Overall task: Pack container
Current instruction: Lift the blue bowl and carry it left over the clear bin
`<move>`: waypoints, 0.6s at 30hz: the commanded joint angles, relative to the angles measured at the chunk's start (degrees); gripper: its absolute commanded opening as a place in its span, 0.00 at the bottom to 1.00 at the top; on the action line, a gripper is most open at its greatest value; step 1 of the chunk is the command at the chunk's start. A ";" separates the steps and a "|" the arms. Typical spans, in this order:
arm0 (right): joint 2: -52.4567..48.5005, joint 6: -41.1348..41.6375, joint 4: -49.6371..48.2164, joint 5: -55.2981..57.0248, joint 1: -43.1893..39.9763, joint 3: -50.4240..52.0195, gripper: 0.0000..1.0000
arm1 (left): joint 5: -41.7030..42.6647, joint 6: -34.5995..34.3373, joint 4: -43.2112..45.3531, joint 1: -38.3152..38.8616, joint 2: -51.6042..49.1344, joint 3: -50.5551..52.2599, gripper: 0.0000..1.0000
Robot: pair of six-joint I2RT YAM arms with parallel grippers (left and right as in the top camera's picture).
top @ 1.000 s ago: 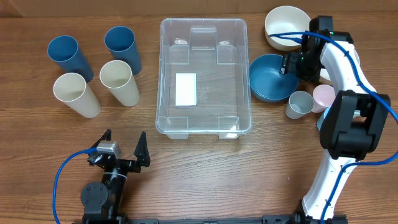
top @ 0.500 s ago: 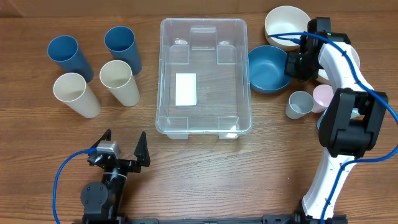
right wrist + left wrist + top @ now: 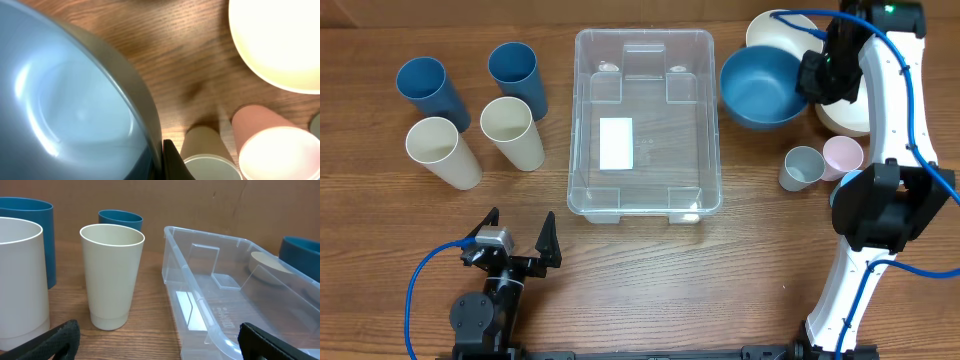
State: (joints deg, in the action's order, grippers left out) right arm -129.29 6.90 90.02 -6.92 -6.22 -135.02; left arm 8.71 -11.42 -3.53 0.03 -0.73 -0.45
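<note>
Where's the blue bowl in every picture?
Overhead: the blue bowl is upper right, just right of the container.
Left wrist: the blue bowl peeks in at the far right edge, beyond the container.
Right wrist: the blue bowl fills the left side, very close.
Shared landmark: the wooden table is in all three; the pink cup shows overhead and right wrist.

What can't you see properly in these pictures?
- Fingers of the right gripper: in the overhead view, the blue bowl and the arm cover them.
- Lower white bowl: overhead, mostly under the right arm.
- Nearest white cup: left wrist view, cut off by the left edge.
</note>
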 commanded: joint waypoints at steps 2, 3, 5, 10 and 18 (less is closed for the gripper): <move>0.76 2.21 1.88 -0.68 0.09 -6.95 0.04 | -0.33 1.14 -0.11 0.24 0.48 0.15 1.00; 0.76 2.34 1.95 -1.31 0.09 -6.97 0.04 | -0.31 1.14 -0.11 0.24 0.48 0.15 1.00; 0.85 2.29 2.23 -2.16 0.48 -6.99 0.04 | -0.31 1.14 -0.11 0.24 0.48 0.15 1.00; 4.04 1.03 2.23 -2.16 6.60 -11.04 0.04 | -0.31 1.14 -0.11 0.24 0.48 0.15 1.00; 3.89 0.44 -7.52 6.45 26.43 -12.26 0.04 | -0.33 1.14 -0.11 0.24 0.48 0.15 1.00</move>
State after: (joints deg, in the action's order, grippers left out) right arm -127.44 7.27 84.60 -5.43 17.30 -146.71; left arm 8.71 -11.42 -3.51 0.03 -0.73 -0.45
